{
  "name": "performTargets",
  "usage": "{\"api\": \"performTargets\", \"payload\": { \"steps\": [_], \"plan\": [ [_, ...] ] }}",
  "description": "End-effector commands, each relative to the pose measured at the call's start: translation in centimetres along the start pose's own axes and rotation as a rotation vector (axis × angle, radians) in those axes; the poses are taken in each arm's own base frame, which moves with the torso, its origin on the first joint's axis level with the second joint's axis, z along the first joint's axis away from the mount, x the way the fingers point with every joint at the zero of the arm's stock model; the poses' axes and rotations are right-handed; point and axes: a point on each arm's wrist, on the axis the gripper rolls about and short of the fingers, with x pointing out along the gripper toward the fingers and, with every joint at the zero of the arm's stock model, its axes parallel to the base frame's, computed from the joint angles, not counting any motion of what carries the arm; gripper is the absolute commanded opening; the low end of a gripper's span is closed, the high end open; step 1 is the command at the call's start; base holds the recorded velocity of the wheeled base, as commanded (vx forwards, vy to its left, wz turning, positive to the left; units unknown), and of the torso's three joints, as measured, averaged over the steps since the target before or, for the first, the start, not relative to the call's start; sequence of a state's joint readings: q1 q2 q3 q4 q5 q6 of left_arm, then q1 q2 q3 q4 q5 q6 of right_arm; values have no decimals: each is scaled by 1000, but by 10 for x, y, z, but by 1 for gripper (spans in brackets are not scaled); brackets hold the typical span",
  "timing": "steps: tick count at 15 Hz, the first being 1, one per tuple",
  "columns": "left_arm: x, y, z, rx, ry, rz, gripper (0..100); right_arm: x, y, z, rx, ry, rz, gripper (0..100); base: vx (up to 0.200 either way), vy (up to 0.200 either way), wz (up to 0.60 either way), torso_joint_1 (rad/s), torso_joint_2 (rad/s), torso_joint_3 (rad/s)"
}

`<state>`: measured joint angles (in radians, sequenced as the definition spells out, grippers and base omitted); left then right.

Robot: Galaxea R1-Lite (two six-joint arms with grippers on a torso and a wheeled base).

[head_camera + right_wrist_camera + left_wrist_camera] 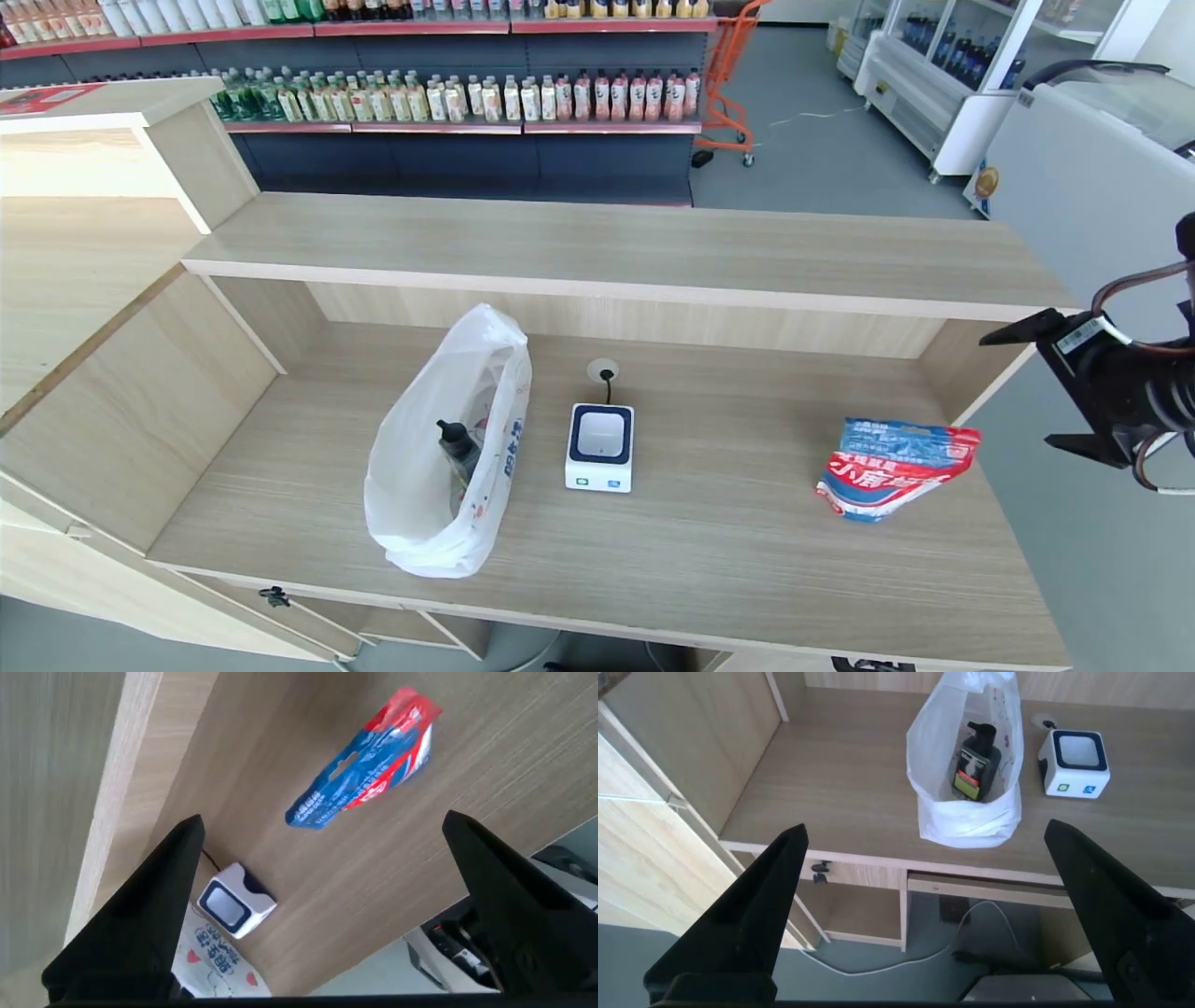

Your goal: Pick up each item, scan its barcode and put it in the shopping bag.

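The left gripper [926, 833] and right gripper [324, 823] are held spread. A pouch [896, 467] is laid right of the scanner [600, 446], the shopping bag [415, 476] left.

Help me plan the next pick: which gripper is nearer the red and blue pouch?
Right. The right gripper hangs off the counter's right end beside the pouch; the left gripper is off the front edge, short of the bag.

Surface [728, 560]: pale wood-grain laminate, matt, smooth.
Shopping bag [966, 821], beyond matt black left fingers [757, 915]: thin white plastic film, translucent, crinkled.
Scanner [600, 448]: white hard plastic, dark glossy window.
Pouch [364, 761], beyond right fingers [140, 915]: glossy printed film.
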<state>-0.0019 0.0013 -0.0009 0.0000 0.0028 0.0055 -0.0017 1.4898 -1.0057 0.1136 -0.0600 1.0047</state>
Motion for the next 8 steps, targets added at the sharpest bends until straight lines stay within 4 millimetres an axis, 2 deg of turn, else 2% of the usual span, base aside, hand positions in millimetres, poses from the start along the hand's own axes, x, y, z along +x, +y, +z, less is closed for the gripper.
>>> {"api": "performTargets", "payload": {
  "steps": [1, 4, 8],
  "plan": [
    [0, 0, 0, -1, 1, -1, 100, 25, -6, -4, 41, 41, -85, 100, 0, 0, 0, 0, 0, 0],
    [0, 0, 0, -1, 1, -1, 100, 54, -12, -10, 85, 36, -189, 100, 0, 0, 0, 0, 0, 0],
    [0, 0, 0, -1, 0, -1, 100, 96, -15, -6, 112, 17, -273, 100, 0, 0, 0, 0, 0, 0]
  ]
}}
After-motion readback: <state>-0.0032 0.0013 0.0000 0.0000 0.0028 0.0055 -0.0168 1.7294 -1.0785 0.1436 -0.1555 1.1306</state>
